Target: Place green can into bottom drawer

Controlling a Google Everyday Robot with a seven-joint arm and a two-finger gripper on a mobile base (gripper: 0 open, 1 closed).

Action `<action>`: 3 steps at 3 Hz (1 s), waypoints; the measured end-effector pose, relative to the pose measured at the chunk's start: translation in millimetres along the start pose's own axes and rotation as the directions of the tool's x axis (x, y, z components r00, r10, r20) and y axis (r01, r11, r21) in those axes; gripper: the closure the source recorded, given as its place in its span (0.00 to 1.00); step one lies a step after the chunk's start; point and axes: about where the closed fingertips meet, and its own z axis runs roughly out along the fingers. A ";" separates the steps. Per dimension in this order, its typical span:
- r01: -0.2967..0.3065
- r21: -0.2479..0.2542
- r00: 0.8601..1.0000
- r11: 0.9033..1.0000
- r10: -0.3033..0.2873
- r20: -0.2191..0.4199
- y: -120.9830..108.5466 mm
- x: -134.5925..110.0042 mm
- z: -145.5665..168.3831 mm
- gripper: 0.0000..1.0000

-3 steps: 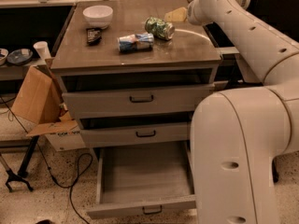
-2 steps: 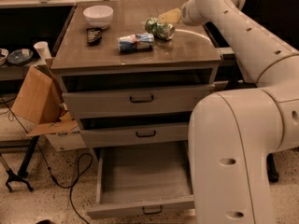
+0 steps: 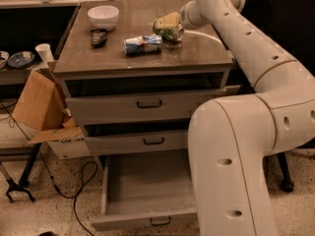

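Note:
The green can (image 3: 172, 34) lies on the cabinet top (image 3: 113, 58), right of centre, next to a blue and white can (image 3: 142, 44). My gripper (image 3: 167, 21) is at the end of the arm reaching in from the right. It sits directly over and against the green can, hiding its upper part. The bottom drawer (image 3: 142, 221) is pulled open at floor level and looks empty. My arm's large lower link (image 3: 231, 171) covers the drawer's right side.
A white bowl (image 3: 103, 16) and a small dark object (image 3: 99, 36) sit at the back left of the top. The two upper drawers (image 3: 147, 103) stand slightly open. A cardboard box (image 3: 37, 102), a paper cup (image 3: 45, 53) and floor cables (image 3: 74, 186) lie to the left.
My gripper has moved left along the cabinet top and come onto the green can. The can itself has stayed in place.

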 end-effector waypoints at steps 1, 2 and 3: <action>0.004 -0.009 1.000 1.000 -0.004 -0.015 5.0 2.3 9.2 0.00; 0.005 -0.008 0.999 1.000 -0.006 -0.036 5.9 5.6 15.1 0.12; 0.011 -0.013 0.998 1.000 -0.011 -0.059 6.9 9.5 18.1 0.27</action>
